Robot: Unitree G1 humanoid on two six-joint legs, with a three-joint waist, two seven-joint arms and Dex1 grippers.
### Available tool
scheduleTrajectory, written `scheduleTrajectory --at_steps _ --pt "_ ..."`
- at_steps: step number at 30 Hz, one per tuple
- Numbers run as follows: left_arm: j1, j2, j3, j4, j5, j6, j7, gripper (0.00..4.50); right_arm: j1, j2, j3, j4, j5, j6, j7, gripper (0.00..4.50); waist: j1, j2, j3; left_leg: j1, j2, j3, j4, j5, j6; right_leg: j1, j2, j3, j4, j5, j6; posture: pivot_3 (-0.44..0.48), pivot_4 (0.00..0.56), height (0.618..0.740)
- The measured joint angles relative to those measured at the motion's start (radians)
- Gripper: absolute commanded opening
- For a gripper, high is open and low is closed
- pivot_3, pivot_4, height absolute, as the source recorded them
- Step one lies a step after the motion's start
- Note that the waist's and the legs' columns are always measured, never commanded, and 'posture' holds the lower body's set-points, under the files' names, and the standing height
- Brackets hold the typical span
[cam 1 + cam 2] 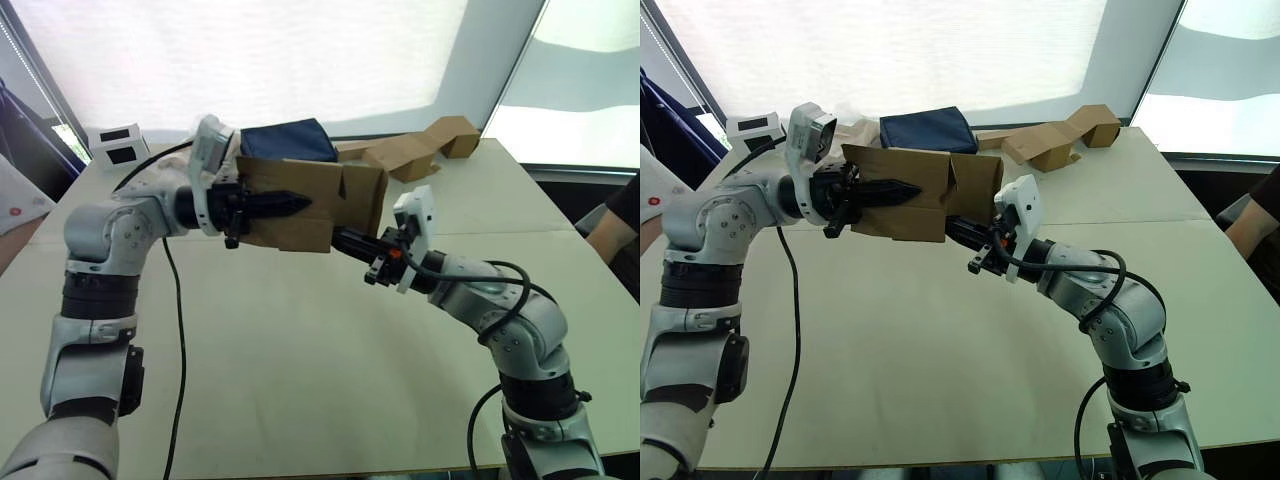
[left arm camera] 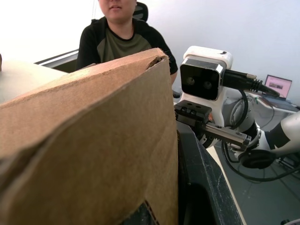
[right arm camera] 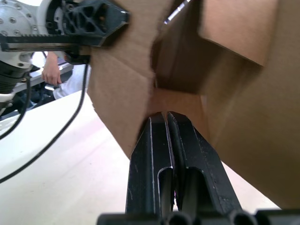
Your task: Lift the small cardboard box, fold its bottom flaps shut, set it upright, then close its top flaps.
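Observation:
The small cardboard box (image 1: 345, 195) hangs in the air above the back half of the table, lying on its side with its flaps loose. My left gripper (image 1: 285, 203) is shut on one of its walls; a black finger (image 2: 201, 183) lies along the outside of the cardboard. From the right and below, my right gripper (image 1: 340, 238) is shut, nothing between its fingers. Its tips (image 3: 166, 118) push against a flap (image 3: 234, 28) at the box's open end. Whether that end is the bottom or the top I cannot tell.
Bent brown cardboard pieces (image 1: 420, 148) and a dark blue pouch (image 1: 288, 140) lie at the table's back. A white box with black panels (image 1: 118, 143) sits back left. A black cable (image 1: 178, 330) crosses the table (image 1: 300, 380). A person's arm (image 1: 615, 225) shows at the right edge.

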Motion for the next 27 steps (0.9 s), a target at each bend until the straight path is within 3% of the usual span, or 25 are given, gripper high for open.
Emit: scheduleTrajectory --at_steps 6,12,16,21,27 --pt "0.008 0.002 0.001 0.0 0.0 -0.004 0.011 0.0 -0.01 -0.062 -0.036 0.004 0.034 0.019 0.039 0.06 0.004 0.0 0.0 0.0 0.0 0.0 0.0 0.0 0.0 0.0 -0.001 0.0 0.0 0.0 0.0 0.0 0.15 0.74" --pt "0.009 0.014 0.004 0.006 0.0 -0.014 0.016 0.0 -0.056 -0.18 -0.273 0.038 0.272 0.116 0.081 0.06 0.004 0.0 0.0 0.0 0.0 0.0 0.0 0.0 0.0 0.0 -0.001 0.0 0.0 0.0 0.0 0.0 0.15 0.74" --pt "0.009 0.014 0.004 0.02 0.0 -0.023 0.016 0.0 -0.071 -0.183 -0.363 0.189 0.258 0.067 0.055 0.06 0.001 0.0 0.0 0.001 0.0 0.001 0.0 0.0 0.0 0.001 0.0 0.0 0.0 0.0 0.0 0.0 0.15 0.74" --pt "0.008 0.014 0.003 0.026 0.0 -0.025 0.016 0.0 -0.085 -0.147 -0.34 0.348 0.118 -0.053 0.009 0.06 -0.002 0.0 0.0 0.001 0.0 0.001 0.0 0.0 0.0 0.0 0.0 0.0 0.0 0.0 0.0 0.0 0.15 0.74" --pt "0.006 0.015 0.003 0.027 0.0 -0.025 0.017 0.0 -0.097 -0.068 -0.163 0.414 -0.058 -0.147 0.011 0.06 -0.002 0.0 0.0 0.001 0.001 0.001 0.0 0.0 0.0 0.0 0.0 0.001 0.0 0.0 0.0 0.0 0.15 0.74"
